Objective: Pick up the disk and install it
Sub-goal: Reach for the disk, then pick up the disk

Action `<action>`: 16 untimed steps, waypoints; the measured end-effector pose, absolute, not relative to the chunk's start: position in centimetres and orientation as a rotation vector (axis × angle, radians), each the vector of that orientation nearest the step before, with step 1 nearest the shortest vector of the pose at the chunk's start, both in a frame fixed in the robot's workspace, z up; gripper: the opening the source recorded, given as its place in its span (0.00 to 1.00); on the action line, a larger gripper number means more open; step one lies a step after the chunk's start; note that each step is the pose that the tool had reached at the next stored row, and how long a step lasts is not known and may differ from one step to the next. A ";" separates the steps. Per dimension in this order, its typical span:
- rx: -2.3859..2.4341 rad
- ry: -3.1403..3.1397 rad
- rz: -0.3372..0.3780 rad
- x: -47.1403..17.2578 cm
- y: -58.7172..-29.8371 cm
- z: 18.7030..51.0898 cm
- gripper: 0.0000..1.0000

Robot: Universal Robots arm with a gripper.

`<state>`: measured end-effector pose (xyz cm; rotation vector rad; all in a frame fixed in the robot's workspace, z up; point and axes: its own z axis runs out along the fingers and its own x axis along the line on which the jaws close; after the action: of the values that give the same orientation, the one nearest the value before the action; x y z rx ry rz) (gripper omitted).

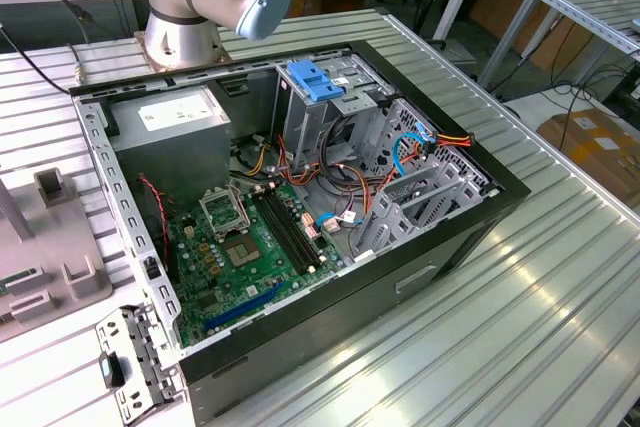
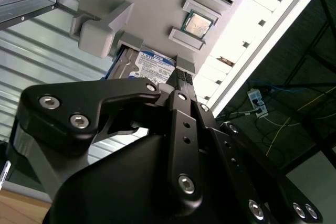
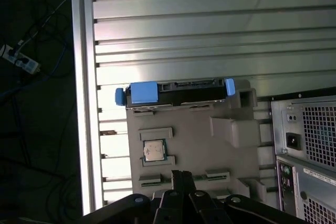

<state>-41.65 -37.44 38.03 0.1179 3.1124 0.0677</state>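
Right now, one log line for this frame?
gripper: above fixture, jaws shut, empty | disk: on edge in fixture slot, not picked | case: open

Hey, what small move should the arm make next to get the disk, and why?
Probably ease the gripper closer to the disk: it stands on edge in the grey fixture, and the gripper hangs above the fixture, apart from it.

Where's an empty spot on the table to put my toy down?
The ribbed table is bare on the exterior view's right of the computer case. In the first wrist view it is also bare beyond the disk. Inside the case, cables crowd it.
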 end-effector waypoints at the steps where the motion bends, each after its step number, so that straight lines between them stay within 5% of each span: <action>1: 0.118 3.113 0.068 -41.7 -37.4 38.0 0.11; 16: 0.012 3.116 0.069 -41.7 -37.4 38.0 0.11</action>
<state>-41.66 -37.44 38.03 0.0117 3.1162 0.0690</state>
